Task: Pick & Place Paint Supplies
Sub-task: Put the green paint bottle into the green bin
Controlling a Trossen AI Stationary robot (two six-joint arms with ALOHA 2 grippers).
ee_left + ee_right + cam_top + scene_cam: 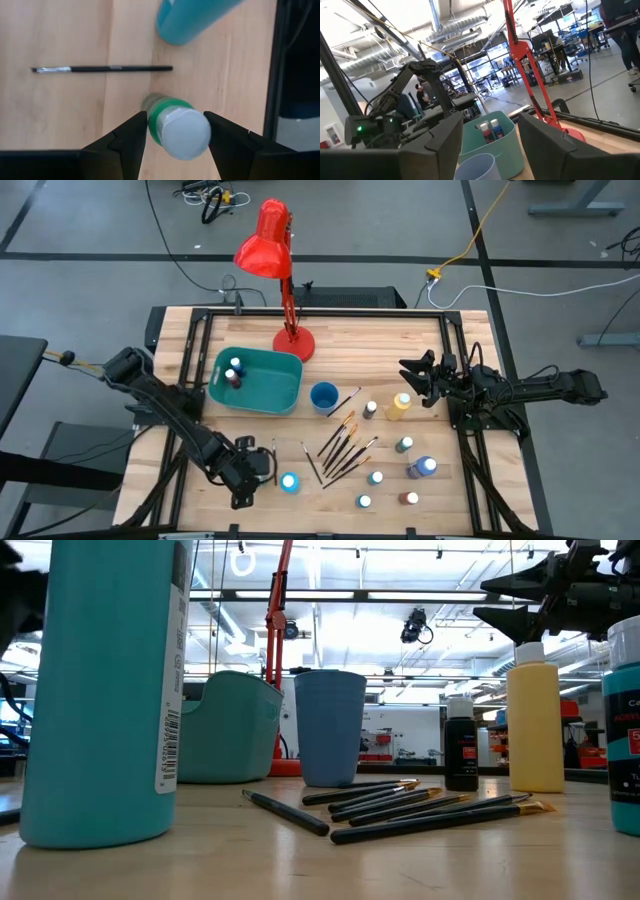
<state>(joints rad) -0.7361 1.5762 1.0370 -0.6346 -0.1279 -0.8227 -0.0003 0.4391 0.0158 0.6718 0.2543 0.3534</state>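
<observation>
One green bottle (pixel 175 127) with a white cap stands upright between your left gripper (pixel 177 135) fingers at the lower left of the high view, jaws half open, untouched; right gripper (pixel 415 377) hovers half open.

**Layout of the worktop**

A lamp (pixel 285 290) is stood at the middle of the worktop's (pixel 470 510) far edge. A bin (pixel 272 385) is placed just before it, toward the left edge, and two bottles (pixel 234 372) are held in the bin's left end. A cup (pixel 324 397) is set just right of the bin. A cluster of brushes (pixel 342 448) is laid before the cup, near the middle. A tall bottle (pixel 400 406) is stood right of the cup, with a smaller bottle (pixel 370 410) between them. Further bottles (pixel 405 475) are scattered toward the near right corner. One bottle (pixel 290 482) is found by the near edge, left of the brushes, beside a single brush (pixel 274 463).
</observation>
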